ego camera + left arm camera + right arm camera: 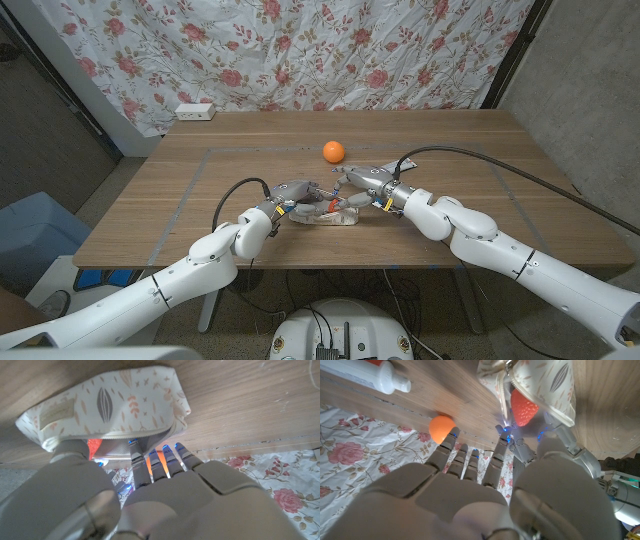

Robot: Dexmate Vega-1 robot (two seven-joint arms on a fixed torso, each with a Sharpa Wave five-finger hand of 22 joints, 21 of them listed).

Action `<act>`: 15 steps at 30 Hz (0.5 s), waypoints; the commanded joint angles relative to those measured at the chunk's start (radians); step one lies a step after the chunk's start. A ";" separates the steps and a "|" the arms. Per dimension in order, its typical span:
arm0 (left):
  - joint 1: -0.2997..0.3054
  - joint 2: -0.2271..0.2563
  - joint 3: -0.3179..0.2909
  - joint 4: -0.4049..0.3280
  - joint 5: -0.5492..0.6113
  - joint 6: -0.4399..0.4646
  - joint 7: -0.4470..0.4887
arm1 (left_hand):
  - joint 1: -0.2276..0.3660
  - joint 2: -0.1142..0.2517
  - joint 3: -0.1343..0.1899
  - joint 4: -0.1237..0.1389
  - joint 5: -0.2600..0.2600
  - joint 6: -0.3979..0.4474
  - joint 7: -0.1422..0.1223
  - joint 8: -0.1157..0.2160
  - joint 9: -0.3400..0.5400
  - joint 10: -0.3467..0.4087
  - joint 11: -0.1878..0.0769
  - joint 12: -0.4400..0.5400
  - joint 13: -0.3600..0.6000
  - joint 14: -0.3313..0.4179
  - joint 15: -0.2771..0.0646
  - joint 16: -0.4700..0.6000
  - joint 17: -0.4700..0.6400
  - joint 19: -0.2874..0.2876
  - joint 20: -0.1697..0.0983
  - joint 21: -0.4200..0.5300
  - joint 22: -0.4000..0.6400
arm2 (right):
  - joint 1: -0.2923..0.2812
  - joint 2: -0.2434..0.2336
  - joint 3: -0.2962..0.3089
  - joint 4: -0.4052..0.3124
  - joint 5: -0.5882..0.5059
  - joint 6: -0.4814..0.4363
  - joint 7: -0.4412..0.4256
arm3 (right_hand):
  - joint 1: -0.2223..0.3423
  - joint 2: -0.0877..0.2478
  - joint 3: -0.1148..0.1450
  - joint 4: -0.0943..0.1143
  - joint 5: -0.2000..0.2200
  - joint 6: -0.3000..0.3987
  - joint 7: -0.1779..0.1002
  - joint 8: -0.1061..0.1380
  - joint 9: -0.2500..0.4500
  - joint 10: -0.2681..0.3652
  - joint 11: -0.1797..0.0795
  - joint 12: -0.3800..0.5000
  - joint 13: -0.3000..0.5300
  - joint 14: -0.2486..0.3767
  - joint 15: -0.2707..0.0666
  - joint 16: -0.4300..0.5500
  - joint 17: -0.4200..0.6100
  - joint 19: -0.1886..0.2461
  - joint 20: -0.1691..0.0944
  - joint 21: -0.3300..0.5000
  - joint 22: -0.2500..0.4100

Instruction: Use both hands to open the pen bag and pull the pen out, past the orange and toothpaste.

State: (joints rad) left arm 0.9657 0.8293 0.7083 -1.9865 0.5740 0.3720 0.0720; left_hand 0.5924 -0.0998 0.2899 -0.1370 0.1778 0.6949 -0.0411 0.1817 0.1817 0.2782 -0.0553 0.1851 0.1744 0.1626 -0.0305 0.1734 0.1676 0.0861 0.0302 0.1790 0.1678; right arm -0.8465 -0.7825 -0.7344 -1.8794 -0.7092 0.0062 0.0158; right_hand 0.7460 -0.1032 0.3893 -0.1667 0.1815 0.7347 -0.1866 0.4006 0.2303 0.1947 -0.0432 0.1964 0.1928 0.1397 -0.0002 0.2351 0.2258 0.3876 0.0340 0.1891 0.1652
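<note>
Here the left hand (291,203) grips the near-left end of the cream leaf-printed fabric pen bag (330,215) at table centre, seemingly to anchor it, while the right hand (366,185) pinches its far-right mouth, where something red, strawberry-like, pokes out. The small round orange (333,151) sits at the bag's twelve o'clock, apart; the white toothpaste tube (367,374) lies near the right hand, neither blocking.

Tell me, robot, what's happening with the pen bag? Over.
Both hands, left and right, at the pen bag. Bag partly open. Orange behind, clear.
</note>
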 commanded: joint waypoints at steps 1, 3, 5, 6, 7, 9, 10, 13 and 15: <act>-0.004 0.000 0.003 0.004 0.004 -0.003 -0.006 | 0.004 0.008 0.006 -0.006 0.004 -0.001 -0.006 0.005 0.000 0.001 0.001 0.004 0.005 -0.001 -0.001 0.006 0.003 -0.003 -0.002 0.006 0.003 | 0.004 0.010 -0.007 0.021 0.003 0.010 -0.006 | 0.001 0.010 0.000 0.002 0.003 0.011 0.002 0.011 0.004 0.010 0.001 0.004 0.005 0.011 -0.002 0.005 0.003 0.007 0.001 0.005 0.002; -0.005 -0.001 0.003 0.004 0.005 0.000 -0.007 | 0.004 0.009 0.006 -0.007 0.004 -0.001 -0.007 0.005 0.000 0.001 0.000 0.005 0.005 -0.001 -0.001 0.007 0.003 -0.003 -0.002 0.007 0.003 | 0.006 0.011 -0.009 0.026 0.003 0.014 -0.008 | 0.003 0.010 0.000 0.002 0.003 0.018 0.001 0.015 0.005 0.011 0.000 0.004 0.005 0.010 -0.003 0.005 0.004 0.007 0.001 0.005 0.002; -0.004 -0.002 0.002 0.004 0.004 0.002 -0.007 | 0.004 0.009 0.006 -0.007 0.004 -0.001 -0.006 0.005 0.000 0.001 0.000 0.005 0.005 -0.001 -0.002 0.007 0.003 -0.003 -0.001 0.007 0.003 | 0.011 0.014 -0.012 0.032 0.004 0.016 -0.004 | 0.005 0.011 0.001 0.002 0.004 0.027 0.003 0.020 0.006 0.012 -0.001 0.004 0.005 0.010 -0.004 0.005 0.004 0.008 0.001 0.005 0.002; -0.004 -0.001 0.002 0.004 0.004 0.001 -0.007 | 0.004 0.009 0.006 -0.007 0.004 -0.001 -0.007 0.005 0.000 0.001 0.000 0.005 0.005 -0.001 -0.002 0.007 0.003 -0.003 0.000 0.007 0.003 | 0.013 0.015 -0.014 0.034 0.003 0.018 -0.003 | 0.005 0.011 0.001 0.003 0.004 0.028 0.003 0.020 0.006 0.012 -0.001 0.004 0.005 0.011 -0.004 0.006 0.004 0.008 0.000 0.004 0.002; -0.004 -0.002 0.002 0.004 0.005 0.002 -0.007 | 0.004 0.009 0.006 -0.007 0.004 -0.001 -0.006 0.005 0.000 0.000 -0.001 0.005 0.005 -0.001 -0.002 0.007 0.003 -0.002 0.000 0.007 0.003 | 0.014 0.016 -0.016 0.037 0.004 0.019 -0.003 | 0.006 0.011 0.001 0.003 0.004 0.029 0.003 0.021 0.006 0.013 -0.001 0.005 0.005 0.011 -0.004 0.006 0.005 0.008 0.000 0.004 0.002; -0.004 0.000 0.002 0.006 0.003 -0.003 -0.007 | 0.003 0.010 0.006 -0.007 0.004 -0.001 -0.007 0.005 0.000 0.000 -0.001 0.005 0.005 -0.002 -0.002 0.007 0.003 -0.002 -0.001 0.007 0.003 | 0.015 0.019 -0.018 0.041 0.004 0.018 -0.003 | 0.007 0.012 0.001 0.003 0.004 0.031 0.002 0.022 0.007 0.013 -0.002 0.004 0.005 0.011 -0.004 0.006 0.005 0.008 0.000 0.004 0.002; -0.004 0.000 0.003 0.006 0.003 -0.003 -0.007 | 0.003 0.010 0.006 -0.007 0.004 -0.002 -0.006 0.005 0.000 0.000 -0.001 0.005 0.005 -0.002 -0.002 0.006 0.003 -0.002 -0.001 0.007 0.003 | 0.017 0.021 -0.018 0.043 0.006 0.017 0.001 | 0.008 0.012 0.001 0.003 0.004 0.034 0.002 0.024 0.007 0.014 -0.002 0.004 0.005 0.012 -0.005 0.006 0.005 0.009 0.000 0.004 0.002; -0.004 -0.001 0.002 0.008 0.001 -0.005 -0.005 | 0.003 0.010 0.006 -0.007 0.004 -0.002 -0.007 0.005 0.000 -0.001 0.000 0.004 0.005 -0.002 -0.002 0.007 0.003 -0.003 -0.001 0.007 0.003 | 0.018 0.024 -0.022 0.046 0.004 0.012 0.003 | 0.010 0.014 0.001 0.003 0.005 0.034 0.002 0.025 0.008 0.014 -0.003 0.004 0.005 0.013 -0.005 0.007 0.005 0.009 0.000 0.004 0.002; -0.004 -0.001 0.003 0.008 0.003 -0.006 -0.006 | 0.003 0.011 0.006 -0.008 0.004 -0.002 -0.007 0.005 0.000 0.000 0.000 0.005 0.005 -0.002 -0.002 0.007 0.003 -0.002 -0.001 0.007 0.003 | 0.019 0.026 -0.024 0.046 0.003 0.005 0.008 | 0.010 0.014 0.001 0.003 0.005 0.034 0.003 0.026 0.008 0.013 -0.003 0.004 0.005 0.013 -0.005 0.007 0.006 0.009 0.000 0.004 0.002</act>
State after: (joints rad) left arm 0.9629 0.8283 0.7101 -1.9822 0.5769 0.3725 0.0671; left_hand 0.5924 -0.0998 0.2941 -0.1412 0.1777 0.6949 -0.0411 0.1817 0.1818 0.2782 -0.0553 0.1850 0.1744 0.1626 -0.0304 0.1734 0.1677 0.0861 0.0302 0.1821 0.1677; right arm -0.8354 -0.7677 -0.7472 -1.8489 -0.7081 0.0185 0.0115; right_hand 0.7529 -0.0916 0.3893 -0.1668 0.1815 0.7646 -0.1843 0.4218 0.2350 0.1983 -0.0467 0.1964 0.1927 0.1451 -0.0055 0.2350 0.2278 0.3875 0.0340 0.1891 0.1652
